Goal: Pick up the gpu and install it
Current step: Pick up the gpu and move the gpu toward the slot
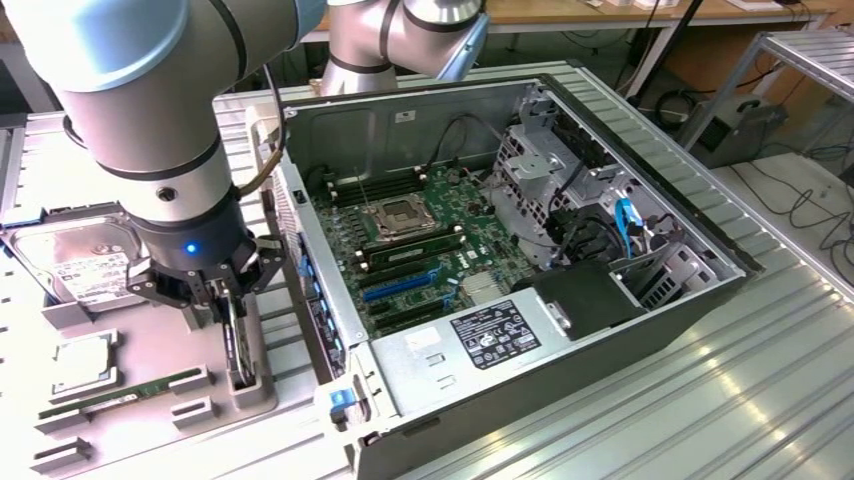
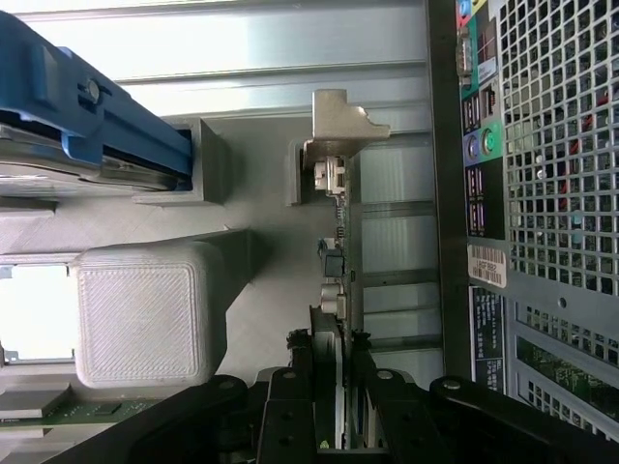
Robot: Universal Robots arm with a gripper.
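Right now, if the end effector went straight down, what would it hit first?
Probably the gpu, standing on edge in the grey holder and already gripped between the fingers; there is no gap left.

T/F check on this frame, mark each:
1. The black gpu card is seated in the green motherboard. False: the gpu stands on edge in a grey tray outside the case, with the gripper closed on its edge.
2. The black computer case is open, motherboard exposed. True: the case shows the motherboard.
3. The silver hard drive lies inside the case. False: the hard drive lies on the tray, on the exterior view's left.
4. A slim green RAM stick lies on the tray. True.
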